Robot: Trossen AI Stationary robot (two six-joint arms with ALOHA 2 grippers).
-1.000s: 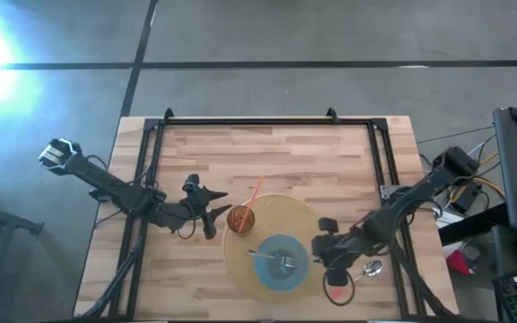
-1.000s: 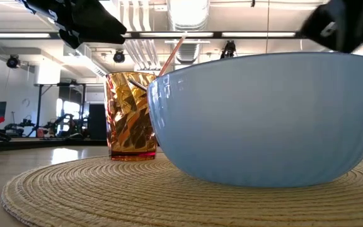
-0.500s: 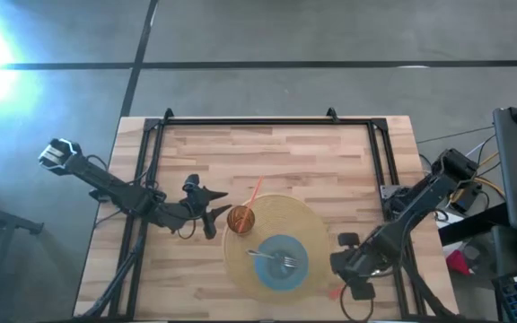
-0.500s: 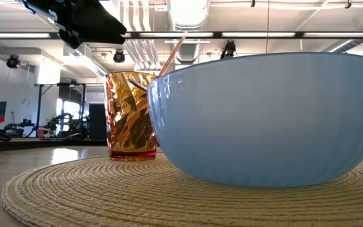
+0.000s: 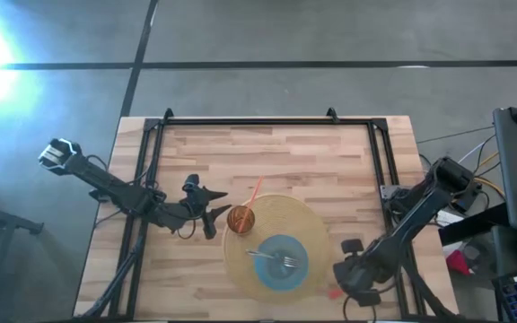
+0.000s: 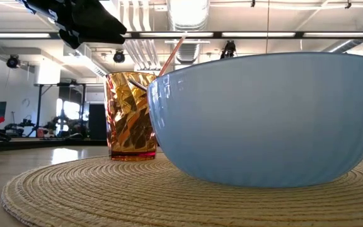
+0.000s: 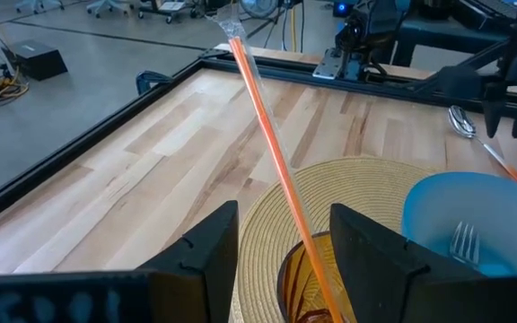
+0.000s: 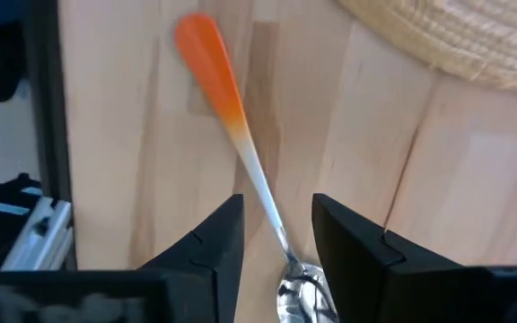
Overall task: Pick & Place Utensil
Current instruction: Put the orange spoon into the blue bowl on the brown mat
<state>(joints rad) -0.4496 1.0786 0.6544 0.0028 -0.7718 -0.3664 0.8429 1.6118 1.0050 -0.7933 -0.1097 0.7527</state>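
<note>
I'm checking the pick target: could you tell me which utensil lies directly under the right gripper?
The orange-handled spoon, lying on bare wood beside the mat, between the right gripper's open fingers. The fork sits in the blue bowl.

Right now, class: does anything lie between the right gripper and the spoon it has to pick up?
Nothing visible does. The right gripper is open directly over the spoon, which lies flat on bare table just off the placemat.

Large pale blue bowl [image 6: 263, 120] fills the foreground, seated on a round woven straw placemat [image 6: 93, 192]. Amber faceted glass tumbler [image 6: 130, 116] stands on the mat just beside the bowl, behind its rim; thin orange straw [image 6: 172, 55] leans out of it. Dark arm section [image 6: 74, 19] overhead. Room and ceiling lights behind.
</note>
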